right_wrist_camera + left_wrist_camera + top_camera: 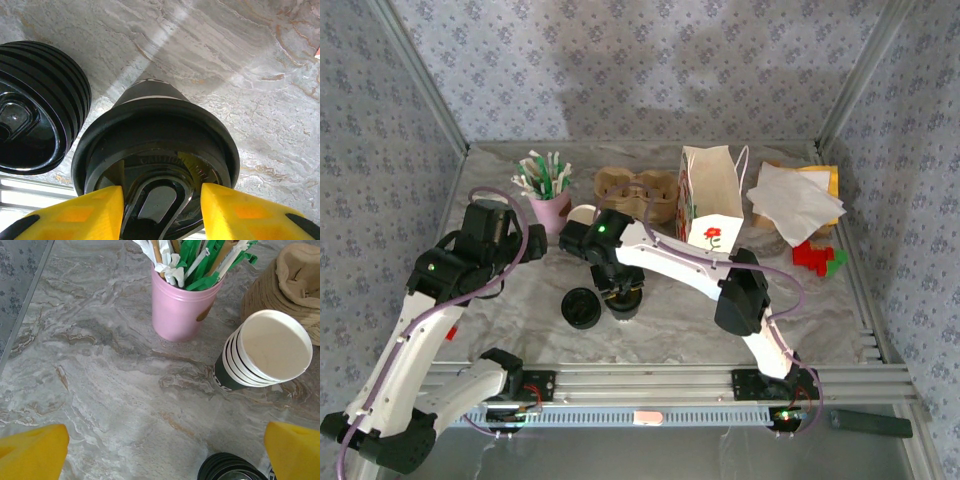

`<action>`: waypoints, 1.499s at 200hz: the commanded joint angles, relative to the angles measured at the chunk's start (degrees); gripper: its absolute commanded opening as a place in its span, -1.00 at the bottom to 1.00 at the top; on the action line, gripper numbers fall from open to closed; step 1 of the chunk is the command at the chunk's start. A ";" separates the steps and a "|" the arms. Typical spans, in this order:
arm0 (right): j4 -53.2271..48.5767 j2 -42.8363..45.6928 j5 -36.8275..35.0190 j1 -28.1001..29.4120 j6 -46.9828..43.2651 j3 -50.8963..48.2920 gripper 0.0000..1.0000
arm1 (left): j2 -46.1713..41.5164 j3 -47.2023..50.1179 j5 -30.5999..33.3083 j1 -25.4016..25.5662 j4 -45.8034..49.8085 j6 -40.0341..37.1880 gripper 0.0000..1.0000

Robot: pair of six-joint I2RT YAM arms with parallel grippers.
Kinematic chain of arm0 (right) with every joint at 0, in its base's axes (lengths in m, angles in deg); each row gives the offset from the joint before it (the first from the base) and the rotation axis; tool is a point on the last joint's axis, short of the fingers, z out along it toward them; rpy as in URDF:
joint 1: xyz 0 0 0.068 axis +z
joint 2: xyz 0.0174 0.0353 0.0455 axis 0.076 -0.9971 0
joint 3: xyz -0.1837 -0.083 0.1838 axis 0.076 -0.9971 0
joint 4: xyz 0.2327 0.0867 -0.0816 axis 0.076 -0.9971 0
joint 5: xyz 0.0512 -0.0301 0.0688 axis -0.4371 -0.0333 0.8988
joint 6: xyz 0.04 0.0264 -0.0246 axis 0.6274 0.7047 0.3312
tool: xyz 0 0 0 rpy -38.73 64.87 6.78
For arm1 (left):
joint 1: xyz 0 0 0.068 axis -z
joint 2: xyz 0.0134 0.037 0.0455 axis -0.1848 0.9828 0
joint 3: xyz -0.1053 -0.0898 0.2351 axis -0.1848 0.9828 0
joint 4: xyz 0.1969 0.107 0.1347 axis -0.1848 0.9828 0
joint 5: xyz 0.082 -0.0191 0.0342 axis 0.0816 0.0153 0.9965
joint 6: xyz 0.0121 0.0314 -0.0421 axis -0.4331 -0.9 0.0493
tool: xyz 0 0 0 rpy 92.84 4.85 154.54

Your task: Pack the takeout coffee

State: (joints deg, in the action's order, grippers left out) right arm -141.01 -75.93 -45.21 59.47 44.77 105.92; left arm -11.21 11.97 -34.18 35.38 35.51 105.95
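The takeout coffee (155,125) is a cup under a round black lid, standing upright on the marble table. My right gripper (161,200) hangs right above it, yellow fingers (75,215) partly apart over the lid's top, inside its rim. Whether they touch the lid I cannot tell. From above, the right gripper (623,288) covers most of the coffee (626,306). My left gripper (165,450) is wide open over bare table near the pink pot, holding nothing.
A pile of black lids (582,308) (35,110) sits just left of the coffee. A stack of lidless cups (270,355), a pink pot of stirrers (182,310) and a brown cup carrier (638,192) stand behind. A white paper bag (712,205) and napkins (795,200) are back right.
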 commanded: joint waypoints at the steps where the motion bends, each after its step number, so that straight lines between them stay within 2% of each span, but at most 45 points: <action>1: -1.67 -1.76 -0.34 -0.29 0.80 -0.36 -0.11 | -0.84 0.10 0.97 -0.56 -1.09 -0.92 0.99; 37: -1.35 -2.09 0.37 -0.55 0.45 -0.85 -0.18 | -0.84 0.06 0.84 -0.82 -1.13 -1.50 0.99; 187: 5.20 -2.66 7.09 -2.14 -2.18 -8.86 -0.17 | 1.80 -1.81 0.05 -1.00 -0.78 -2.06 0.99; 300: -0.21 1.50 3.42 -2.83 -3.30 1.91 -0.06 | -0.17 -4.60 -0.39 -1.05 1.84 -1.33 0.99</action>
State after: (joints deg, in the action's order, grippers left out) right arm -137.62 -74.33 -40.03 57.09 42.54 104.24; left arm -9.96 9.26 -34.27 34.75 35.47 104.31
